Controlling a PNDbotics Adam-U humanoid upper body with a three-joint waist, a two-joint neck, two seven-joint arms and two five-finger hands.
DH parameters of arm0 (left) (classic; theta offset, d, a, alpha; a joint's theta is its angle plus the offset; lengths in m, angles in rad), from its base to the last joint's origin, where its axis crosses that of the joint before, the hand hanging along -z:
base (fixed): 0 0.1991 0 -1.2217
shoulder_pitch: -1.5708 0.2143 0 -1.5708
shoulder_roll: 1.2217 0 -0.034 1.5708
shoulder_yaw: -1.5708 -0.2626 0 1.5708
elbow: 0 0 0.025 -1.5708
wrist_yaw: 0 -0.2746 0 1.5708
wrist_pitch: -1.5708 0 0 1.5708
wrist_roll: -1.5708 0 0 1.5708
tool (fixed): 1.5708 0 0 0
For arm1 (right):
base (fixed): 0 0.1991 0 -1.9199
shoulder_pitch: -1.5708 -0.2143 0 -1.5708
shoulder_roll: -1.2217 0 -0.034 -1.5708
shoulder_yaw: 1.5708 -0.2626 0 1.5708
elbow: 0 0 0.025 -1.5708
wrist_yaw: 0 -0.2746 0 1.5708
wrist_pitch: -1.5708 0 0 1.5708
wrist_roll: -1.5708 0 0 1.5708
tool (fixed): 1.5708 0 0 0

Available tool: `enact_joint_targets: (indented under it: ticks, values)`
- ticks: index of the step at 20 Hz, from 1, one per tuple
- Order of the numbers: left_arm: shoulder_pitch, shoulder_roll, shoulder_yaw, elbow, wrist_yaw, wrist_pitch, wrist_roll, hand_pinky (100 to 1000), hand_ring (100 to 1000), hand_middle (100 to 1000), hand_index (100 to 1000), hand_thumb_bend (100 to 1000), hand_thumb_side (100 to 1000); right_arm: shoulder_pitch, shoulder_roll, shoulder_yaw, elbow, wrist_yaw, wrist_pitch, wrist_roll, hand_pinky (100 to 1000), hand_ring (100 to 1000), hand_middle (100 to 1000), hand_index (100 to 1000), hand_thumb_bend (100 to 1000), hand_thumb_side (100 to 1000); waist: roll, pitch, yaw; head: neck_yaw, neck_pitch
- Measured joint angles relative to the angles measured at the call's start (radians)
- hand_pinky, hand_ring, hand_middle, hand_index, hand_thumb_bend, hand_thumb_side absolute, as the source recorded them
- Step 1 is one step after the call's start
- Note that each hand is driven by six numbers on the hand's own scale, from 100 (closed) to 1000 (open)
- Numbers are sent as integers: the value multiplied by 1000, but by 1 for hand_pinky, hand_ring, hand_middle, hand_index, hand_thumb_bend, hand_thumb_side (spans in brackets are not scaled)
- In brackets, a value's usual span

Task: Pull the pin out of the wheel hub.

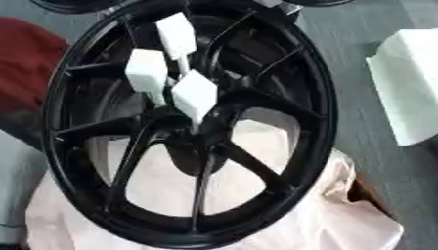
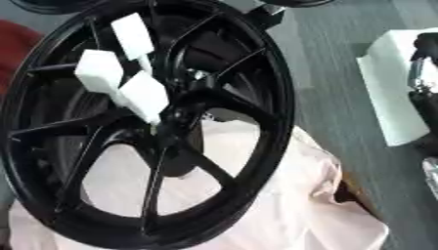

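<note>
Black spoked wheel (image 1: 192,122) tilted on pale cloth (image 1: 325,215); three white-headed pins (image 1: 195,93) projecting from hub (image 1: 198,132). Right hand (image 2: 425,73) at right edge, finger state indeterminate.

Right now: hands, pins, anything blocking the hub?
Left hand not in view; right arm only at the right edge, fingers unreadable. Three white-headed pins stand in the black wheel hub, none pulled. Nothing in front of the pins.

Before me the black spoked wheel hub (image 1: 192,127) stands tilted on pale cloth. Three pins with white block-shaped heads stick out of its centre, close together: upper pin (image 1: 176,34), left pin (image 1: 146,70), lower pin (image 1: 195,94).
</note>
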Motion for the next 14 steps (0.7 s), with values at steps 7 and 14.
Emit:
enact_joint_targets:
  ticks: [7, 14]
  values:
    - [-125, -106, -132, 131, -46, -39, -33, 844, 788, 774, 870, 100, 1000, 0, -2, 1, 0, 2, 1, 1, 842, 763, 672, 680, 100, 442, 6, -10, 0, 0, 3]
    - [-205, -204, -188, 233, -47, -77, -34, 842, 789, 774, 872, 100, 1000, -1, -8, 4, 0, 0, 6, 5, 842, 763, 672, 680, 100, 442, 11, -14, -1, 1, 10]
